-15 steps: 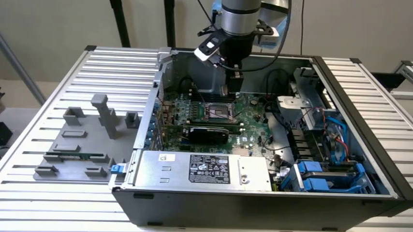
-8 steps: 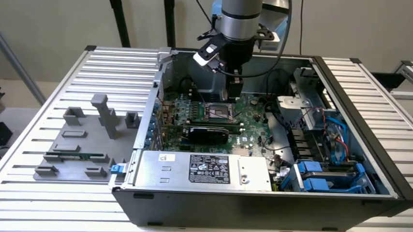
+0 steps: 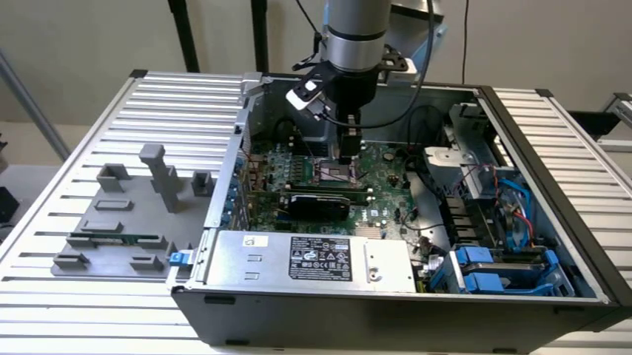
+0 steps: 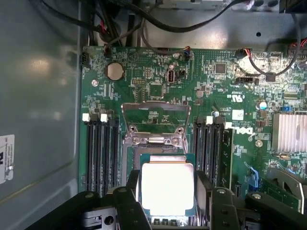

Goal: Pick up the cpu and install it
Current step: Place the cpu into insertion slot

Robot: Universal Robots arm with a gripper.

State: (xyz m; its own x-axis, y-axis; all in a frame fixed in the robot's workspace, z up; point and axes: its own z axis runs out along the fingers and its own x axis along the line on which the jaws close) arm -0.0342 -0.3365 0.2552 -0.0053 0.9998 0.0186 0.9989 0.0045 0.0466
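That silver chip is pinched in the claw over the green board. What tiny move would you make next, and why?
Probably ease straight down a touch. The gripper grips the cpu by two sides directly over the open socket, whose metal frame is flipped up. Whether the chip already touches the socket I cannot tell, so go slowly.

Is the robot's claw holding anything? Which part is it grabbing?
Yes. The gripper holds the square silver chip by two opposite side edges, one finger on each side, over the socket on the green board.
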